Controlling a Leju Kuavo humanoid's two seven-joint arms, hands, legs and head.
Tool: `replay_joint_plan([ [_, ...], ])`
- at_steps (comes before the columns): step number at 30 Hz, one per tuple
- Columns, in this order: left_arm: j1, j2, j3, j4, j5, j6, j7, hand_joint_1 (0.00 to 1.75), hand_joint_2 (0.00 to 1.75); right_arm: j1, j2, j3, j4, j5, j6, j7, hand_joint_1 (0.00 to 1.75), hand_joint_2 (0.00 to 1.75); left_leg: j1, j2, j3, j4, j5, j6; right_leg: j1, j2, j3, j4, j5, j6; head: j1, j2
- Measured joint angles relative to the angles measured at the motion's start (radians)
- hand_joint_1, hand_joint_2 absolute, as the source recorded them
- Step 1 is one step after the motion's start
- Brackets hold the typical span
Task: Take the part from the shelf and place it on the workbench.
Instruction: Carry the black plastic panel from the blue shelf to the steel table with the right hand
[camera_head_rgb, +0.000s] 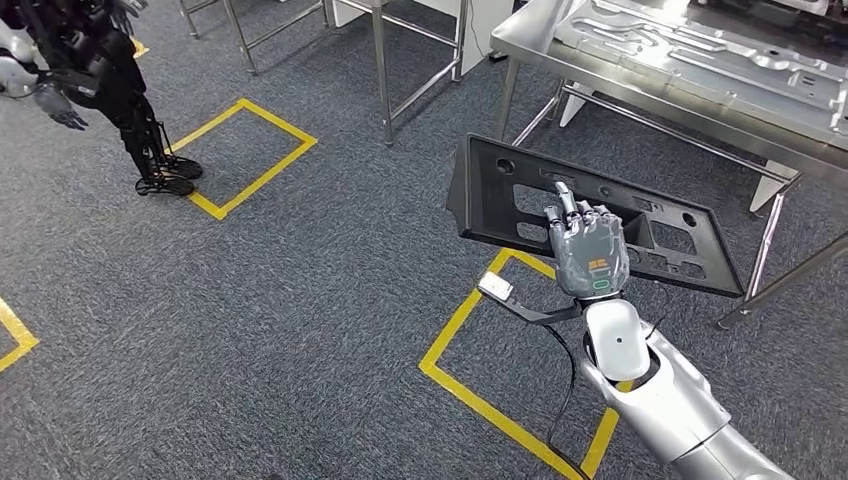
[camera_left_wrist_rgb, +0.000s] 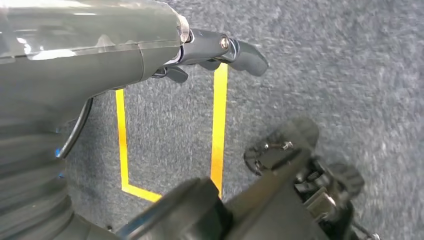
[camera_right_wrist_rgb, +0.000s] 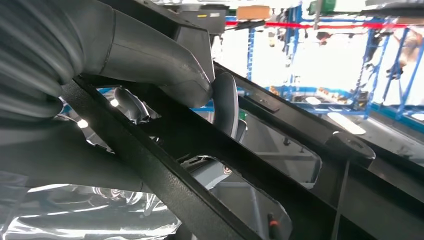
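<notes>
Black part (camera_head_rgb: 500, 195) in right robot hand (camera_head_rgb: 587, 250)

Factory workshop: steel workbench (camera_head_rgb: 640, 85), yellow floor markings (camera_head_rgb: 250, 160).

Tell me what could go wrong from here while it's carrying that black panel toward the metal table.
1. The right hand alone holds the long black plastic panel, gripping near its middle through a cutout; the panel already hangs tilted, so it could pivot or slip.
2. The steel workbench already carries a large stamped metal sheet, leaving little bare top; the panel might land on it or overhang the edge.
3. The panel's far end sits close to the workbench legs and could clip them.
</notes>
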Motion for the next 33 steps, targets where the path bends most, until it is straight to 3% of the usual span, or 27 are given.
replay_joint_plan([
  [1, -0.001, 0.000, 0.001, 0.000, 0.000, 0.000, 0.000, 0.00, 1.75, -0.004, -0.001, 0.004, 0.000, 0.000, 0.002, 0.002, 1.75, 1.75, 0.001, -0.016, -0.016, 0.038, -0.024, -0.004, -0.004, 0.007, 0.003, -0.003, 0.001, -0.005, 0.000, 0.000],
  [3, 0.001, 0.000, 0.002, 0.000, 0.001, 0.001, 0.000, 0.00, 1.75, -0.011, -0.002, 0.013, 0.001, 0.000, 0.008, 0.004, 1.75, 1.75, 0.005, -0.046, -0.079, 0.172, -0.087, -0.010, -0.004, 0.022, 0.003, -0.003, 0.001, -0.010, 0.000, 0.000],
  [4, 0.003, 0.000, 0.003, 0.000, 0.001, 0.001, 0.001, 0.00, 1.75, -0.012, -0.002, 0.017, 0.002, 0.000, 0.012, 0.004, 1.75, 1.75, 0.006, -0.051, -0.112, 0.236, -0.108, -0.011, -0.003, 0.032, 0.003, -0.002, 0.001, -0.011, 0.000, 0.000],
  [5, 0.005, 0.000, 0.003, 0.000, 0.001, 0.001, 0.001, 0.00, 1.75, -0.013, -0.002, 0.021, 0.004, 0.000, 0.016, 0.002, 1.75, 1.75, 0.006, -0.053, -0.133, 0.271, -0.111, -0.012, -0.003, 0.042, 0.003, -0.001, 0.001, -0.011, 0.000, 0.000],
  [6, 0.007, 0.000, 0.003, 0.000, 0.001, 0.002, 0.002, 0.00, 1.75, -0.014, -0.002, 0.025, 0.005, 0.000, 0.019, -0.001, 1.75, 1.75, 0.006, -0.054, -0.135, 0.266, -0.092, -0.011, -0.002, 0.052, 0.004, 0.000, 0.000, -0.011, 0.000, 0.000],
  [7, 0.008, 0.000, 0.003, 0.000, 0.002, 0.002, 0.002, 0.00, 1.75, -0.015, -0.002, 0.027, 0.006, 0.000, 0.021, -0.004, 1.75, 1.75, 0.006, -0.058, -0.120, 0.222, -0.057, -0.009, -0.002, 0.063, 0.004, 0.002, -0.001, -0.010, 0.000, 0.000],
  [9, 0.008, 0.001, 0.005, 0.000, 0.002, 0.004, 0.002, 0.00, 1.75, -0.019, -0.002, 0.029, 0.007, 0.000, 0.020, -0.011, 1.75, 1.75, 0.008, -0.090, -0.065, 0.084, 0.013, -0.002, -0.001, 0.082, 0.002, 0.010, -0.006, -0.005, 0.000, 0.000],
  [11, 0.008, 0.002, 0.008, 0.000, 0.002, 0.003, 0.002, 0.00, 1.75, -0.023, -0.002, 0.029, 0.007, 0.000, 0.018, -0.020, 1.75, 1.75, 0.010, -0.120, -0.032, 0.006, 0.036, 0.006, -0.003, 0.100, -0.006, 0.016, -0.007, 0.004, 0.000, 0.000],
  [13, 0.008, 0.002, 0.009, 0.000, -0.001, 0.002, 0.002, 0.00, 1.75, -0.024, -0.003, 0.028, 0.007, 0.000, 0.018, -0.028, 1.75, 1.75, 0.009, -0.114, -0.027, -0.004, 0.033, 0.014, -0.007, 0.117, -0.012, 0.016, -0.005, 0.018, 0.000, 0.000],
  [14, 0.007, 0.002, 0.010, 0.000, -0.003, 0.002, 0.002, 0.00, 1.75, -0.023, -0.004, 0.027, 0.007, 0.000, 0.018, -0.031, 1.75, 1.75, 0.009, -0.106, -0.025, -0.009, 0.036, 0.021, -0.008, 0.115, -0.013, 0.017, -0.006, 0.023, 0.000, 0.000],
  [16, 0.004, 0.002, 0.010, 0.000, -0.005, 0.001, 0.002, 0.00, 1.75, -0.026, -0.007, 0.023, 0.007, 0.000, 0.018, -0.035, 1.75, 1.75, 0.013, -0.088, -0.019, -0.019, 0.040, 0.033, -0.007, 0.077, -0.030, 0.055, -0.031, 0.034, 0.000, 0.000],
  [18, 0.004, 0.003, 0.010, 0.000, -0.008, 0.001, 0.002, 0.00, 1.75, -0.030, -0.008, 0.020, 0.007, 0.000, 0.018, -0.039, 1.75, 1.75, 0.012, -0.069, -0.016, -0.022, 0.040, 0.039, -0.009, 0.031, -0.088, 0.172, -0.091, 0.043, 0.000, 0.000],
  [19, 0.004, 0.003, 0.010, 0.000, -0.008, 0.001, 0.002, 0.00, 1.75, -0.030, -0.008, 0.019, 0.007, 0.000, 0.018, -0.041, 1.75, 1.75, 0.012, -0.060, -0.016, -0.022, 0.039, 0.039, -0.012, 0.023, -0.121, 0.239, -0.116, 0.047, 0.000, 0.000],
  [20, 0.004, 0.003, 0.010, 0.000, -0.009, 0.000, 0.002, 0.00, 1.75, -0.027, -0.008, 0.019, 0.008, 0.000, 0.018, -0.043, 1.75, 1.75, 0.011, -0.051, -0.016, -0.022, 0.037, 0.039, -0.014, 0.019, -0.146, 0.285, -0.127, 0.050, 0.000, 0.000],
  [21, 0.004, 0.003, 0.010, 0.000, -0.011, -0.001, 0.002, 0.00, 1.75, -0.023, -0.008, 0.018, 0.008, 0.000, 0.017, -0.046, 1.75, 1.75, 0.011, -0.041, -0.015, -0.021, 0.035, 0.039, -0.015, 0.017, -0.151, 0.293, -0.118, 0.052, 0.000, 0.000],
  [22, 0.004, 0.002, 0.010, 0.000, -0.012, -0.002, 0.003, 0.00, 1.75, -0.020, -0.008, 0.016, 0.008, 0.000, 0.017, -0.049, 1.75, 1.75, 0.011, -0.032, -0.013, -0.020, 0.033, 0.037, -0.016, 0.013, -0.135, 0.259, -0.092, 0.052, 0.000, 0.000],
  [24, 0.002, 0.001, 0.010, 0.000, -0.013, -0.003, 0.003, 0.00, 1.75, -0.017, -0.008, 0.008, 0.008, 0.000, 0.015, -0.055, 1.75, 1.75, 0.011, -0.015, -0.007, -0.018, 0.027, 0.032, -0.013, -0.013, -0.063, 0.120, -0.028, 0.046, 0.000, 0.000],
  [26, 0.000, 0.001, 0.010, 0.000, -0.014, -0.003, 0.003, 0.00, 1.75, -0.016, -0.008, -0.003, 0.007, 0.000, 0.012, -0.059, 1.75, 1.75, 0.006, -0.001, -0.002, -0.017, 0.021, 0.024, -0.004, -0.043, -0.014, 0.023, 0.000, 0.033, 0.000, 0.000],
  [27, -0.001, 0.001, 0.010, 0.000, -0.016, -0.004, 0.003, 0.00, 1.75, -0.016, -0.008, -0.007, 0.006, 0.000, 0.012, -0.060, 1.75, 1.75, 0.005, 0.006, 0.000, -0.017, 0.018, 0.019, 0.000, -0.048, -0.009, 0.009, -0.002, 0.027, 0.000, 0.000],
  [29, -0.002, 0.001, 0.010, 0.000, -0.018, -0.004, 0.003, 0.00, 1.75, -0.010, -0.008, -0.011, 0.004, 0.000, 0.011, -0.061, 1.75, 1.75, 0.003, 0.021, 0.004, -0.019, 0.013, 0.006, 0.001, -0.027, -0.010, 0.007, 0.000, 0.017, 0.000, 0.000],
  [30, -0.002, 0.001, 0.010, 0.000, -0.019, -0.004, 0.003, 0.00, 1.75, -0.007, -0.008, -0.014, 0.002, 0.000, 0.011, -0.061, 1.75, 1.75, 0.004, 0.017, 0.004, -0.012, 0.005, 0.000, -0.002, -0.018, -0.008, 0.004, 0.002, 0.013, 0.000, 0.000],
  [31, -0.003, 0.001, 0.010, 0.000, -0.019, -0.004, 0.003, 0.00, 1.75, -0.005, -0.008, -0.017, -0.001, 0.000, 0.011, -0.061, 1.75, 1.75, 0.005, 0.004, -0.003, 0.009, -0.011, -0.005, -0.005, -0.009, -0.005, 0.001, 0.003, 0.008, 0.000, 0.000],
  [33, -0.003, 0.002, 0.010, 0.000, -0.019, -0.004, 0.003, 0.00, 1.75, -0.002, -0.007, -0.021, -0.007, 0.000, 0.012, -0.061, 1.75, 1.75, 0.008, -0.034, -0.050, 0.116, -0.069, -0.012, -0.008, 0.007, -0.002, -0.002, 0.004, -0.001, 0.000, 0.000],
])
